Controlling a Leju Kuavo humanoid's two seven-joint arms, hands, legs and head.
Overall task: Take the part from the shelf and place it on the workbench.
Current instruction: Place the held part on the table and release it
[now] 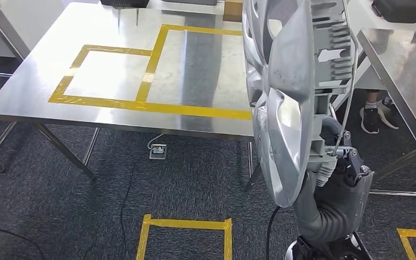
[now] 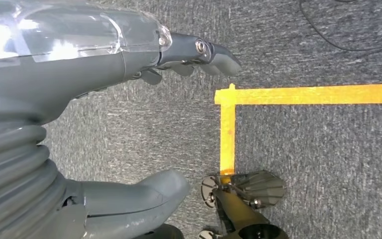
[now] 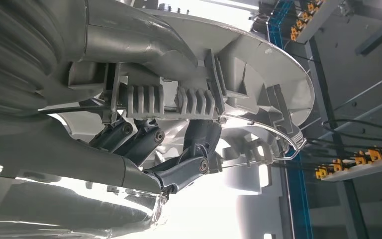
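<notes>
Carrying was the step in hand: a silver wheel cover (image 1: pixel 281 103) was gripped on edge by the right hand (image 1: pixel 333 162), raised in front of the head camera, short of the steel workbench (image 1: pixel 32 81). The left hand (image 2: pixel 129 64) hung released over carpet. Next, a reach forward and a lowering flat inside the yellow tape outline (image 1: pixel 108 103) would be called for.

Head view high, looking down over workbench (image 1: pixel 114 65), wrist views close behind each hand — left facing carpet (image 2: pixel 303 159)
</notes>
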